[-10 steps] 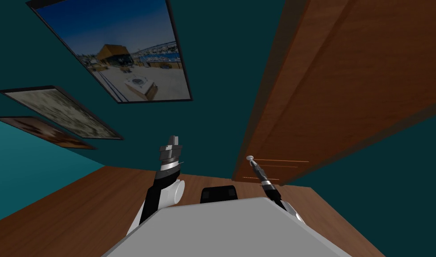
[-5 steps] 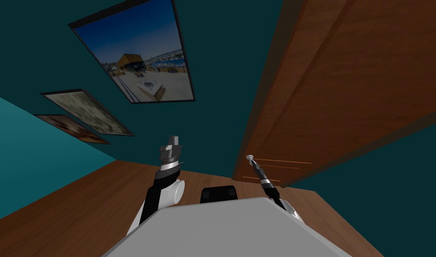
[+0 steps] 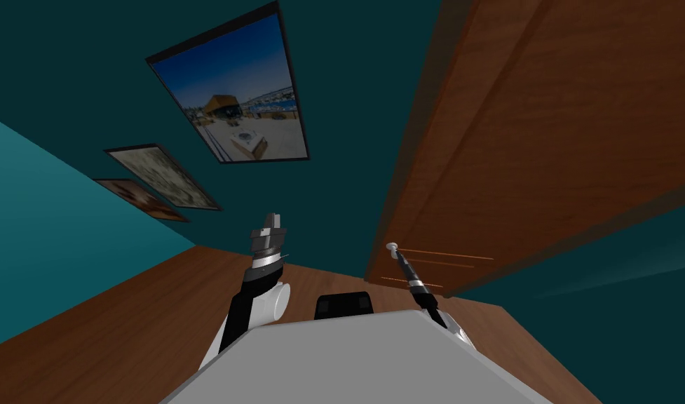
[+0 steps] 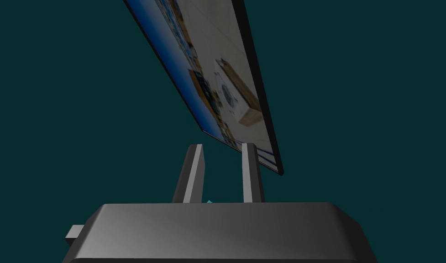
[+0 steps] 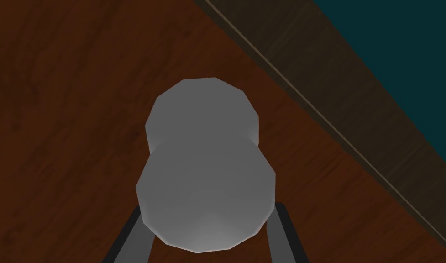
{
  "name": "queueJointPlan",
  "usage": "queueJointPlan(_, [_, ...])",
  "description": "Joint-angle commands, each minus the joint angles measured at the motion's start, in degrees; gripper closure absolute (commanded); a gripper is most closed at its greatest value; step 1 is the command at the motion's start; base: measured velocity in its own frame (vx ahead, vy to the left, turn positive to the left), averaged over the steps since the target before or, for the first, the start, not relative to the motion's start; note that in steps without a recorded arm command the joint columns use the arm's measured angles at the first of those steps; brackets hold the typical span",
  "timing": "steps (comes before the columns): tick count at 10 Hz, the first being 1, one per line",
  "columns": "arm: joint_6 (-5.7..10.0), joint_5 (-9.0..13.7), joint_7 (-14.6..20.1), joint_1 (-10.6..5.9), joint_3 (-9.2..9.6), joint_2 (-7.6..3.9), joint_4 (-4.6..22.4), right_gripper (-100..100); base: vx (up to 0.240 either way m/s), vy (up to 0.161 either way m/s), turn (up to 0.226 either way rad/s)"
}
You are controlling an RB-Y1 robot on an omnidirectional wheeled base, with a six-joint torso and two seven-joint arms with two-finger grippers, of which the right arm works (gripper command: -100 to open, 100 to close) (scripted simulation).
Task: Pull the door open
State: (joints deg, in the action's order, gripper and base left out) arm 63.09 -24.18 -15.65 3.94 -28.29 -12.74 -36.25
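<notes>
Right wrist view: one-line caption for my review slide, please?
Right gripper shut on the grey door knob, fingers pressing its sides, brown wooden door behind.

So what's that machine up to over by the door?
It is set to pull the brown door open. Its right jaws are clamped on the grey knob, pressing both sides of it. The left arm is held up to the knob's left, touching nothing, the left jaws open and empty. Whether the door has left its frame yet is hard to tell.
</notes>
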Motion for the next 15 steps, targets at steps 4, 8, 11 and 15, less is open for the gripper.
queueJointPlan(4, [-0.56, 2.3, 7.26, -1.39, 0.01, -0.09, 1.77, 100, -0.053, -0.023, 0.076])
queueJointPlan(8, [-1.0, 3.79, 12.21, -2.3, 0.08, -0.1, 2.65, 100, -0.054, -0.024, 0.069])
queueJointPlan(11, [-1.46, 5.31, 16.96, -3.24, 0.15, -0.11, 3.54, 100, -0.051, -0.018, 0.075])
queueJointPlan(15, [-2.14, 7.61, 23.0, -4.65, 0.26, -0.12, 4.9, 100, -0.057, -0.019, 0.069])
